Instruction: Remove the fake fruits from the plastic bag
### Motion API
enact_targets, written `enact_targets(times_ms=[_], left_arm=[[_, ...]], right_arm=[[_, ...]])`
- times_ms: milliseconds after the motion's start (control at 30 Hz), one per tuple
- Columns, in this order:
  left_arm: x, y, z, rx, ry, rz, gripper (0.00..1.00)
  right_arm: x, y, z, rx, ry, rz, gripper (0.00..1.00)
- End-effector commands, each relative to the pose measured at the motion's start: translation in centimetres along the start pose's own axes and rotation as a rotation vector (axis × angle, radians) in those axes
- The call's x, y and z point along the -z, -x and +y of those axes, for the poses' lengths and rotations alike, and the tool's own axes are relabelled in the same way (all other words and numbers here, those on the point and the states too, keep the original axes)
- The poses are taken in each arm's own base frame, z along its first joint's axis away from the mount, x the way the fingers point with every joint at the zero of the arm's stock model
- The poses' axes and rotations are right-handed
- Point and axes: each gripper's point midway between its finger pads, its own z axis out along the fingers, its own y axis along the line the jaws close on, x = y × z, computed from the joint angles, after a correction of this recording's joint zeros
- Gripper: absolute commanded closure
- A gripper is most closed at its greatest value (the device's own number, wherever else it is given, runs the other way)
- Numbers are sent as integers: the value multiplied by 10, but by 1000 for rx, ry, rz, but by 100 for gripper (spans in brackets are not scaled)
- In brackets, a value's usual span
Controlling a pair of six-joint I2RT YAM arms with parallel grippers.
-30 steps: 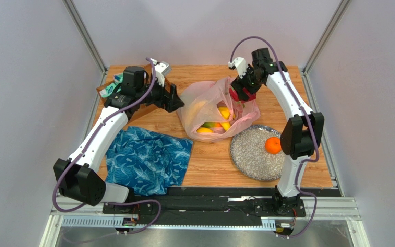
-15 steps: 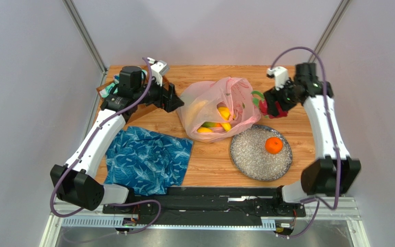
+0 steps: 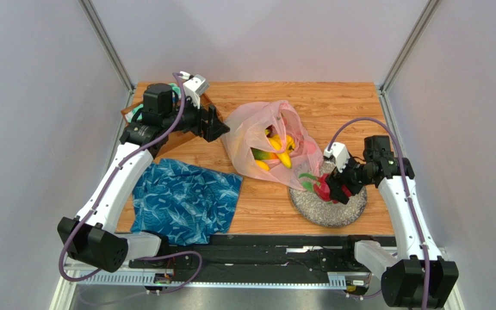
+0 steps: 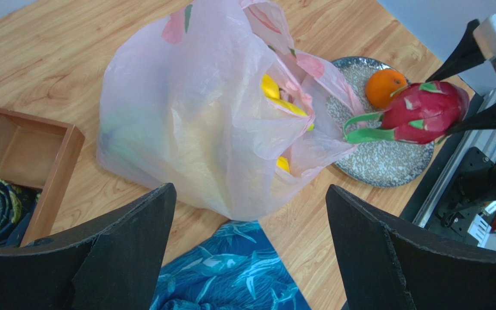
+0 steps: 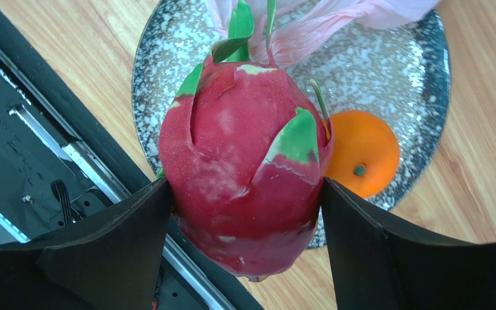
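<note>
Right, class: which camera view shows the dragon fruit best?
Right wrist: the dragon fruit fills the picture, clamped in the right end effector, skin and green scales sharp. Left wrist shows it small, side-on over the plate. Top external shows only a small red patch, partly under the end effector.

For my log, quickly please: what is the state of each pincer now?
Left pincer: open.
Right pincer: closed on the dragon fruit, above the plate.

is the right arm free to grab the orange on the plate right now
Probably not: the right gripper is shut on the dragon fruit, held over the plate right beside the orange. It would have to release that first.
</note>
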Motion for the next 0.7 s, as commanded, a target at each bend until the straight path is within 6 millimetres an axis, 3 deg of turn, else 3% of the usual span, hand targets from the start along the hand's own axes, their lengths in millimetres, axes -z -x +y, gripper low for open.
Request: enact_targets(times_ms=[0,67,233,400,500,567,667], left_arm=[[8,7,-6,-30,-9,-37,5],[8,6,-6,-31,-8,-32,5],[10,5,-6,-34,-3,-28,5],[14,6,-3,-64,17,-27,5],[13,4,-1,-62,20,-25,4],[13,3,-2,-59,17,-23,4],[13,4,-2,-59,15,-25,4]], right_arm=[[-17,26,-9,156,22,-62,64],[-34,35,-16,168,36,-56,64],[-55,59,-22,220,66,-64,64],[-32,103,-28,218,20,-145,65],[-27,102,-25,204,16,-139,66],[-16,96,-13,199,36,-130,66],[12,71,29,205,107,-117,66]])
